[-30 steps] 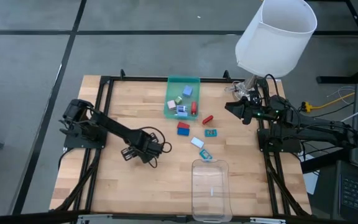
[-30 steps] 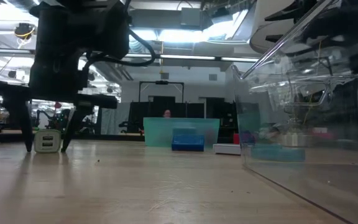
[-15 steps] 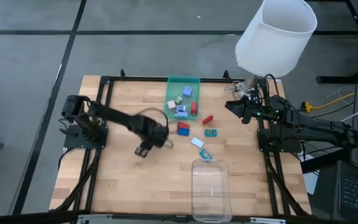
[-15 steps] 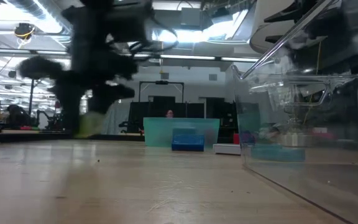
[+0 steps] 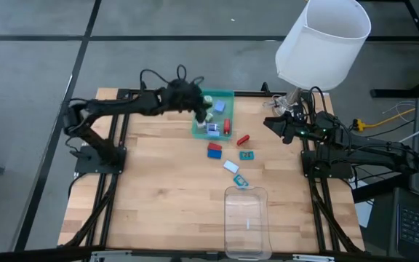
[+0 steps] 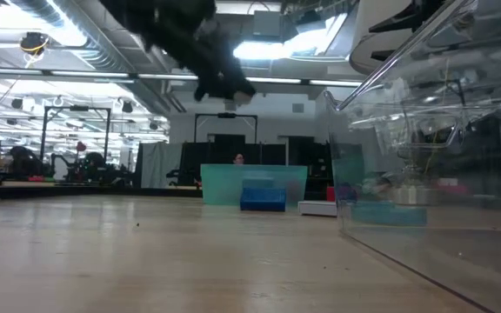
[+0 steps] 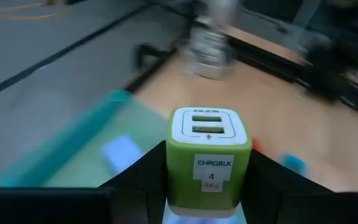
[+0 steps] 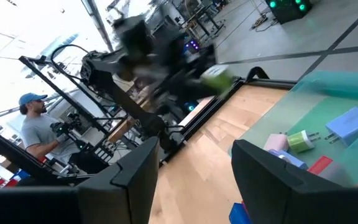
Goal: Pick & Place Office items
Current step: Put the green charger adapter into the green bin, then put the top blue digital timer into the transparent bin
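Observation:
A green-and-white USB charger cube (image 7: 209, 155) sits in my left gripper (image 7: 209, 190), which is shut on it and hangs in the air over the near-left part of the green tray (image 5: 228, 94) at the table's far edge. In the high view that gripper (image 5: 198, 103) is blurred. The tray holds several small pieces, among them a blue block (image 5: 219, 106) and a red one (image 5: 227, 125). More office items lie on the wood: a blue-and-red pair (image 5: 214, 150), a red piece (image 5: 243, 139), a teal card (image 5: 247, 154). My right gripper (image 5: 276, 126) waits open at the far right. My left gripper pinches the charger cube by its two green side walls (image 7: 174, 168) between its two fingers (image 7: 143, 183), low on the cube. The cube's white face with the two ports points away from the wrist. It is lifted clear of table and tray.
A clear plastic tray (image 5: 246, 218) stands at the near edge. A white-and-blue piece (image 5: 230, 166) and a teal one (image 5: 240, 180) lie before it. A large white lampshade (image 5: 322, 44) hangs over the far right corner. A person (image 8: 36, 127) stands beyond the table's left side.
My left gripper has shut on the green charger cube at the table's left middle and lifted it clear. It has swung up, toward the far edge and to the right, to above the green tray, rolling its wrist on the way.

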Robot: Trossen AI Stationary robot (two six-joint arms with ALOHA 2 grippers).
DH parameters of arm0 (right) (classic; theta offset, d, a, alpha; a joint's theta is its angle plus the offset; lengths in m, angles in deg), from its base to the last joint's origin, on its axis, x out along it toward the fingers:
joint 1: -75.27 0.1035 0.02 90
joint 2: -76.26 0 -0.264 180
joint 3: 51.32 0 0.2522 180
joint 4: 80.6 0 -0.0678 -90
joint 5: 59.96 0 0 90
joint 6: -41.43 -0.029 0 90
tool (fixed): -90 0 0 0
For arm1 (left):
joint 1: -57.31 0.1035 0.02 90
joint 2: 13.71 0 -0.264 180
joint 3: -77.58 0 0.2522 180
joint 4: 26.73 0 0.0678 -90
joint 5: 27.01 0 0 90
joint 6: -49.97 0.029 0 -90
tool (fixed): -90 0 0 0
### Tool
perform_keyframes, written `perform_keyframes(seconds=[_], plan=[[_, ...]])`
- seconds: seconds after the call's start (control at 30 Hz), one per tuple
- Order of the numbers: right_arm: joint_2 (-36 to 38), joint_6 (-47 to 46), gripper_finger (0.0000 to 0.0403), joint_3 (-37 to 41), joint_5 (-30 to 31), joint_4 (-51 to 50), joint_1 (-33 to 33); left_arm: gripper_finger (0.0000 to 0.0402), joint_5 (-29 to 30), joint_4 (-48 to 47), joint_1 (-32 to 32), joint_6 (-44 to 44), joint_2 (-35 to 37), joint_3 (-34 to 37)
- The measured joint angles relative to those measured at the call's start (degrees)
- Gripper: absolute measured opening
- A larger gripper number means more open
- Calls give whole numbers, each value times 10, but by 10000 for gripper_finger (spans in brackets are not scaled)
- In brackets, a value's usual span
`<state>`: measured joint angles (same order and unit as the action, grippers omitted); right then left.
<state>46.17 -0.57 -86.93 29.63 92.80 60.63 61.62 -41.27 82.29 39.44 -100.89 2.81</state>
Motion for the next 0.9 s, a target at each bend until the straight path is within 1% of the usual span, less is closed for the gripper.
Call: perform_keyframes(seconds=[0.07,0.13,0.3,0.33,0.4,0.47,0.53,0.6,0.67,0.77,0.9], plan=[[0,0,201,0,0,0,0,144,-1,27,28,-19,-28,0],[0,-1,201,0,0,0,0,144,-15,43,48,-44,-61,0],[0,-6,201,0,0,0,0,144,-93,57,75,-114,-147,1],[0,-6,201,0,0,0,0,148,-107,62,76,-136,-158,1],[0,-6,201,0,1,0,0,185,-126,77,77,-177,-173,1],[0,-9,201,0,7,0,0,236,-138,109,77,-208,-177,1],[0,-10,201,0,9,0,0,281,-138,164,77,-237,-176,1],[0,-14,201,0,9,0,0,310,-136,216,79,-267,-169,1],[0,-17,201,0,9,1,0,322,-130,279,84,-299,-161,1],[0,-18,201,0,9,1,0,327,-112,349,90,-336,-148,-1],[0,6,201,0,13,1,0,326,-100,351,94,-343,-129,-1]])
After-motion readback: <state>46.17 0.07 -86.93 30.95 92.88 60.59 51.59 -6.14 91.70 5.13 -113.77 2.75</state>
